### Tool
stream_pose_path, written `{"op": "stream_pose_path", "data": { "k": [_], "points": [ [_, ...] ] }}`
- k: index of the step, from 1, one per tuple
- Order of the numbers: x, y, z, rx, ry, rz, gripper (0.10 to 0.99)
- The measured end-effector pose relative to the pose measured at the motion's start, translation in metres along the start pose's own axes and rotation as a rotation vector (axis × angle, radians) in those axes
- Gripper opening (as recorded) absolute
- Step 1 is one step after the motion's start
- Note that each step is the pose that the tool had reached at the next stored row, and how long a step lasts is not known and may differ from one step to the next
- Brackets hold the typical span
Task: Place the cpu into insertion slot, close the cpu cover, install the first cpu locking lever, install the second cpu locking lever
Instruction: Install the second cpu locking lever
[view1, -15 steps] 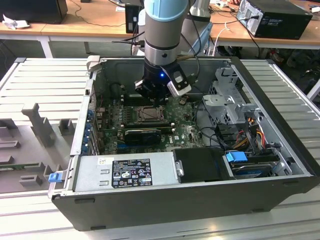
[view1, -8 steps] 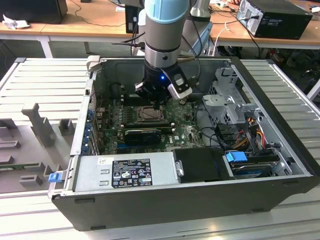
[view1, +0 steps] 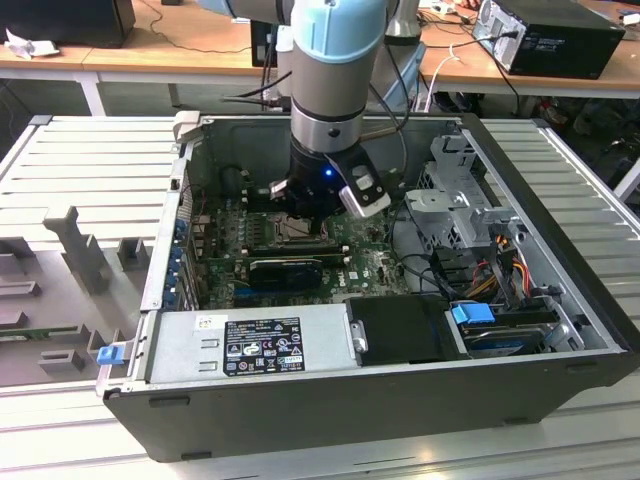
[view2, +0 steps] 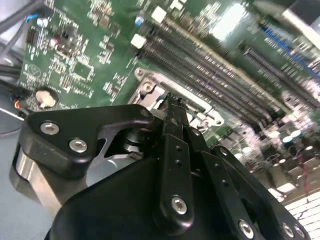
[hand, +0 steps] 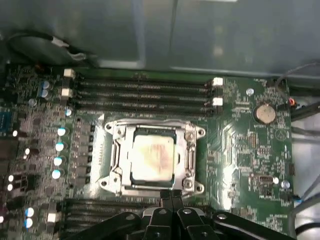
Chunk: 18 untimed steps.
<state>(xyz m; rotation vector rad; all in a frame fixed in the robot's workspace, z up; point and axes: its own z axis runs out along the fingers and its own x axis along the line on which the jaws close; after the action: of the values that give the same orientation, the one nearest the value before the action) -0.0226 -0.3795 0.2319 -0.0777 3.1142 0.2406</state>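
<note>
In the first wrist view the cpu (hand: 152, 155) lies flat in the insertion slot (hand: 121, 150), its dull tan face showing through the cut-out of the cpu cover (hand: 189, 155), which lies down over it. My gripper (hand: 171, 196) is shut, fingertips pressed together at the edge of the socket with nothing visible between them. The second wrist view has the shut gripper (view2: 172, 100) just above the socket's silvery frame (view2: 150, 85). From the exterior view, the gripper (view1: 305, 215) hangs low inside the computer case, right over the insertion slot (view1: 298, 233).
Long memory slots (hand: 145, 92) run beside the socket, and a coin battery (hand: 264, 113) sits on the green board. A long black card (view1: 290, 268), the power supply (view1: 250, 345), a drive cage (view1: 455, 200) and loose cables (view1: 500, 260) crowd the case.
</note>
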Motion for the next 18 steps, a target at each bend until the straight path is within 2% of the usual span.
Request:
{"op": "stream_pose_path", "data": {
  "k": [2,3,5,12,17,18],
  "points": [
    [0.0091,-0.0003,-0.0002,-0.006,-0.0003,0.000,0.106],
    [0.0144,-0.0007,-0.0003,-0.013,-0.0005,0.000,0.106],
    [0.0181,-0.0017,-0.0003,-0.015,-0.0008,0.000,0.106],
    [0.0198,-0.0076,-0.0012,-0.018,-0.0008,-0.001,0.106],
    [0.0216,-0.0136,-0.0021,-0.034,-0.0016,0.000,0.106],
    [0.0224,-0.0166,-0.0026,-0.050,-0.0024,0.000,0.106]
  ]
}}
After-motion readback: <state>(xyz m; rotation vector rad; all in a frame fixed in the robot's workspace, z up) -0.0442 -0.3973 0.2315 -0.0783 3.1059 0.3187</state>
